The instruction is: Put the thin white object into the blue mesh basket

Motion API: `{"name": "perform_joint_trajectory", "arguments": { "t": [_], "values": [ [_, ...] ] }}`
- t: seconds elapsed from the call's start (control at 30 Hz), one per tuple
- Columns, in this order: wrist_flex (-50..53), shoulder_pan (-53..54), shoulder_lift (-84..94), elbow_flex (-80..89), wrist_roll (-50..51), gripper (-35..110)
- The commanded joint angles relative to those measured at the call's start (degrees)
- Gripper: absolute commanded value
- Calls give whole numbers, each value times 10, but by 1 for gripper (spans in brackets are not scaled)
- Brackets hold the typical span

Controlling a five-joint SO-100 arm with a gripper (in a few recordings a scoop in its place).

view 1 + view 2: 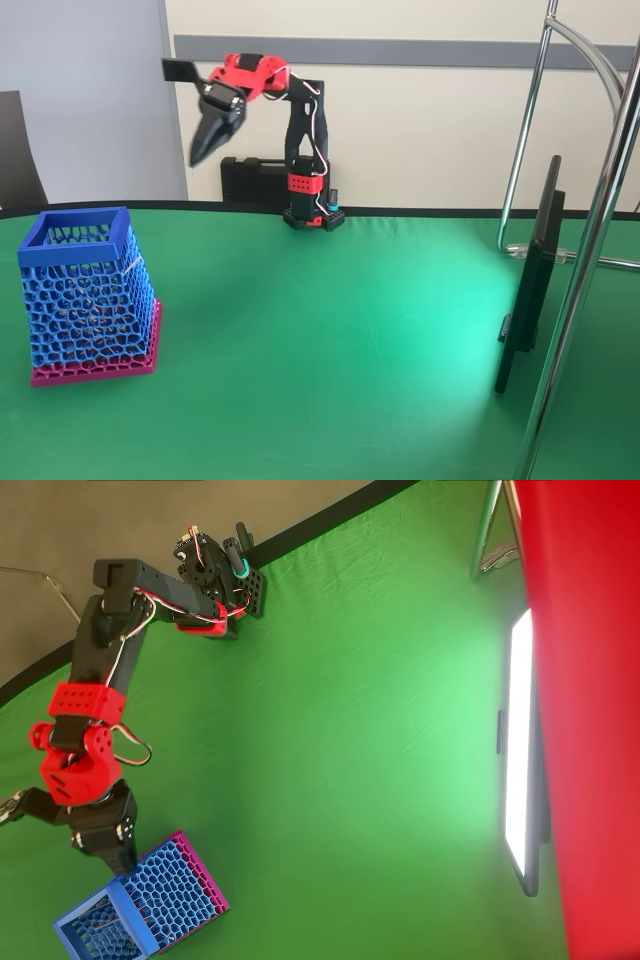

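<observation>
- Arm (300, 120) red and black, base clamped at the far edge of the green table (350, 330); upper links reach left in the fixed view.
- Gripper (203, 152) held high in the air, pointing down and slightly left, well above the table surface.
- Fingers look pressed together into one dark wedge in the fixed view; no gap seen, nothing visible between them.
- Overhead view: gripper (118, 858) hangs above and to the right of the basket's top rim, tips clear of the rim edge.
- Basket (85, 300) stands upright at the left of the table; blue mesh walls, solid blue square rim, magenta base.
- Stick (133, 263): a thin pale line shows against the basket's upper right corner, just below the rim, slanted. Cannot tell whether it lies inside the mesh or against the outside.
- Screen (530, 280) stands on edge at the right, beside chrome tubes (590, 250).
</observation>
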Motion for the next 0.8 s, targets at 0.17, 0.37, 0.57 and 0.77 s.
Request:
{"name": "perform_joint_trajectory", "arguments": {
  "t": [0.17, 0.37, 0.57, 0.77],
  "values": [
    [-96, -81, 259, 338, 11, 1],
    [-244, -138, 461, 651, 34, 1],
    [-282, -177, 629, 851, 63, 1],
    [-279, -195, 761, 968, 91, 1]
  ]
}}
